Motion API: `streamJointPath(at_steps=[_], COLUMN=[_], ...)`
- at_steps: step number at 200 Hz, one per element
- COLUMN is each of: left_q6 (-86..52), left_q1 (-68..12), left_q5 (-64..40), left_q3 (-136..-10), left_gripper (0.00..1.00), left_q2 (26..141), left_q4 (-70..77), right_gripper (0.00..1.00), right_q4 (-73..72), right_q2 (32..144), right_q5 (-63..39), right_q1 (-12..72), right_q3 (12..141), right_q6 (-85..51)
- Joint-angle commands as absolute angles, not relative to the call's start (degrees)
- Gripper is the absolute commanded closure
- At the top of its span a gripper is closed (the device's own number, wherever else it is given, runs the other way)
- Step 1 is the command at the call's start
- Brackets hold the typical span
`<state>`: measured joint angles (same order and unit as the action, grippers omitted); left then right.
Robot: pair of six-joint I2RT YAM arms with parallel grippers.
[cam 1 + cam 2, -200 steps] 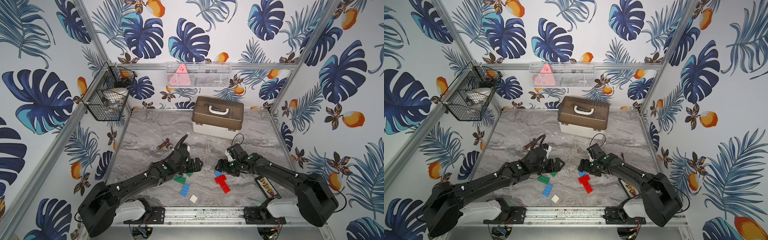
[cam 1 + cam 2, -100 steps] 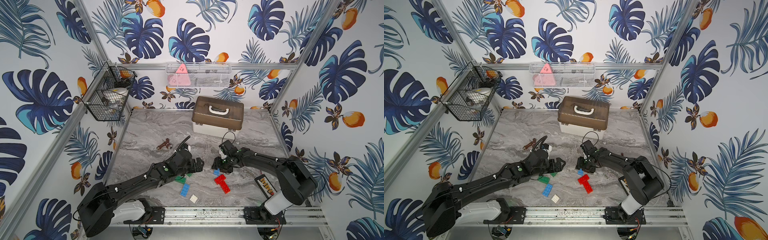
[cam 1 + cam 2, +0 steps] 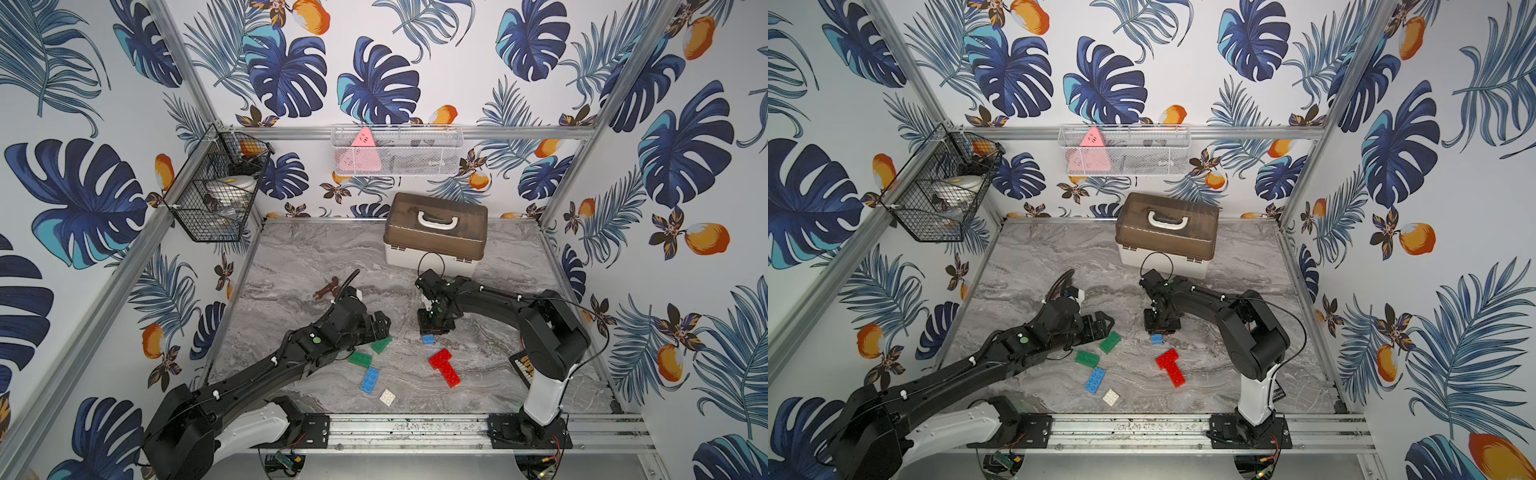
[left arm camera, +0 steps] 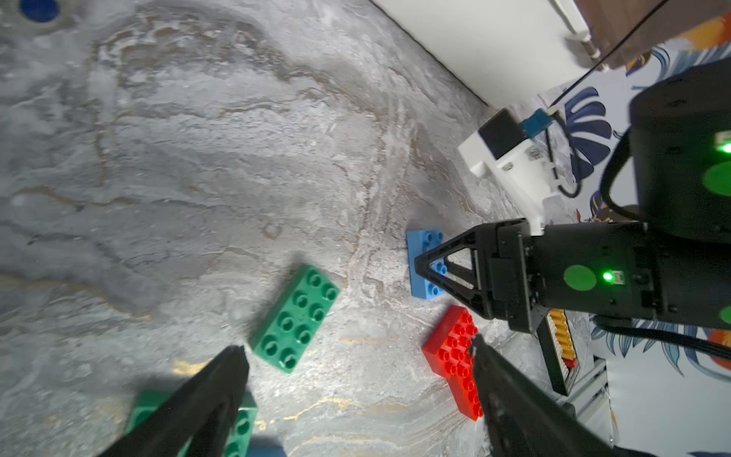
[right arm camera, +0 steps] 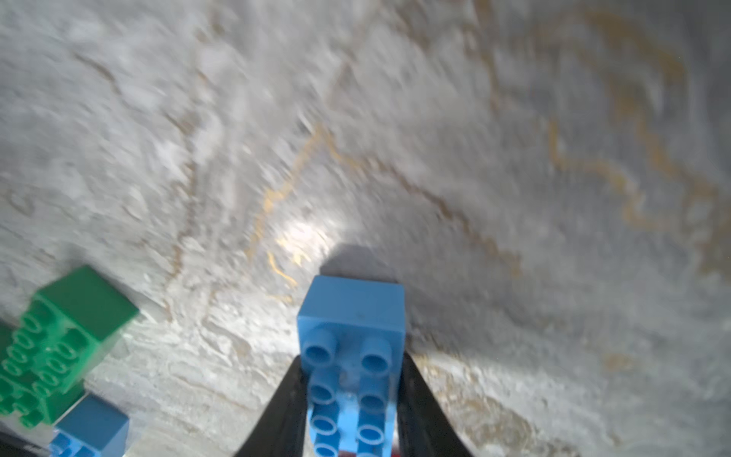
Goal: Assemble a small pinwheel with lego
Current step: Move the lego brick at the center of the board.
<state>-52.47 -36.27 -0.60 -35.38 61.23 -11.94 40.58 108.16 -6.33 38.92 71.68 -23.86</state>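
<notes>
In both top views the right gripper (image 3: 432, 329) stood over the blue brick (image 3: 428, 339), mid-bench (image 3: 332, 266) toward the front edge. Left wrist: the left gripper (image 4: 356, 348) gaped wide and empty above a green brick (image 4: 296, 318). Right wrist: the jaws pinched the blue brick by its long sides. It looked like light, rigid, slick plastic, probably best gripped there.

White wallpaper with blue palm leaves and orange fruit (image 3: 291, 75) on 3 walls, silver aluminium frame posts (image 3: 188, 70) at corners. Grey marble-pattern tabletop (image 3: 316, 257), evenly lit. Black wire basket (image 3: 212, 208) on left wall. White mesh shelf (image 3: 399, 153) on back wall, pink triangle (image 3: 362, 139) inside. White plastic box with brown lid and white handle (image 3: 453, 241) stands near back wall. Silver rail (image 3: 407, 430) along front edge.
</notes>
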Motion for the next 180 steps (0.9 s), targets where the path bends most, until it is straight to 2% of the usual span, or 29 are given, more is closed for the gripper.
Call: streamJointPath(at_steps=[1,11,36,56,107,150,180], left_q6=[-54.4,-54.5,-59.2,-58.9,-58.9,-58.7,-58.4], left_q1=[-33.6,-31.9,-25.4,-23.4,-21.6,-21.0,-20.7], left_q5=[-4.7,-5.8,-13.3,-13.4,-14.8,-15.4,-15.1], left_q3=[-34.1,-33.4,-27.5,-26.8,-26.0,-25.5,-25.2], left_gripper=[0.06,0.06,0.05,0.05,0.04,0.04,0.01], left_q2=[59.7,59.1,56.6,54.6,53.6,54.8,54.2], left_q4=[-10.4,-10.4,-3.1,-4.6,-5.3,-4.2,-4.8], right_gripper=[0.7,0.74,0.75,0.77,0.77,0.7,0.55], right_q4=[45.8,46.7,50.8,52.4,49.3,46.5,46.3], right_q2=[111.2,113.2,121.2,125.8,126.3,125.5,125.0], right_q5=[-5.1,-4.7,-7.5,-9.4,-9.8,-9.9,-7.6], right_q1=[39.0,39.0,39.0,39.2,40.5,41.7,41.7], right_q3=[77.1,80.6,90.4,95.3,95.7,93.6,95.1], right_q6=[-10.2,-5.8,3.6,9.4,18.5,22.3,20.5])
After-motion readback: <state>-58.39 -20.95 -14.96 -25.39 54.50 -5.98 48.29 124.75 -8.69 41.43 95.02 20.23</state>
